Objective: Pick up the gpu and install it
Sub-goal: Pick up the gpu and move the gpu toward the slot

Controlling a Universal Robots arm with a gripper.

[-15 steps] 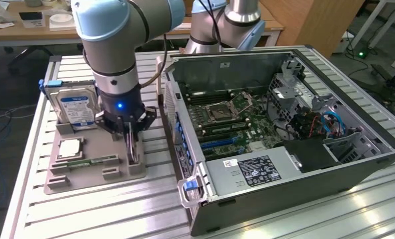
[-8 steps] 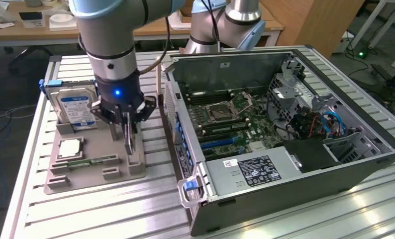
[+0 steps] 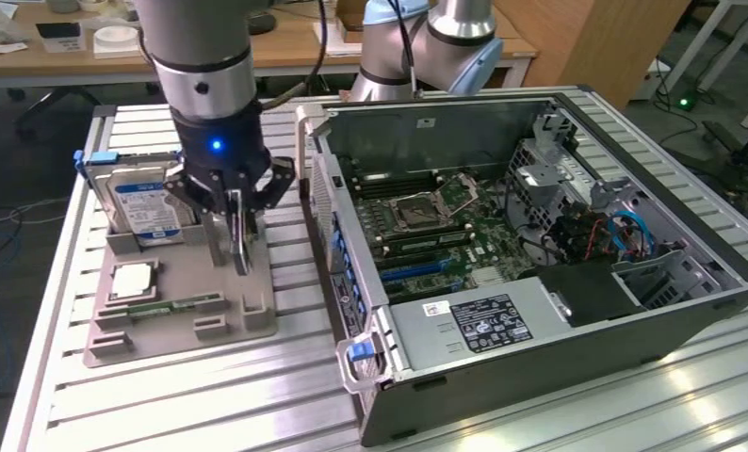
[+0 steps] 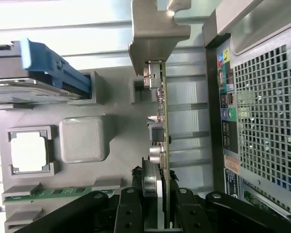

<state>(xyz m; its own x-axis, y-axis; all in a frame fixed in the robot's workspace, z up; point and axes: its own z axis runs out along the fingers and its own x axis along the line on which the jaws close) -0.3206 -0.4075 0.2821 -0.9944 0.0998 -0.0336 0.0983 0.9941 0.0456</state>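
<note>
Watching from beside the table (image 3: 160,405), I see the tool (image 3: 238,252) lowered over the grey parts tray (image 3: 179,330), which sits just outside the rear face of the open computer case (image 3: 675,301). Its fingers are drawn in narrow on either side of the gpu (image 4: 164,121), and to my eye they are gripping it. The card hangs on edge above the tray, running alongside the case's rear wall. Its pale metal bracket (image 4: 155,34) is at the end away from the tool. The card's lower edge has left its seat in the tray. The hard drive (image 3: 141,202) stands on the side of the tool away from the case, with the processor chip (image 3: 133,280) and the memory stick (image 3: 173,306) lying flat in the tray near it.

I judge the step in hand to be the pick-up. Because the hold is near one end, the bracket end may sag or swing, so a slow, straight, vertical pull would suit best. The board should keep parallel to the case wall so the bracket does not knock against it. The pressure ought to fall on bare board rather than on the small parts along its face.
</note>
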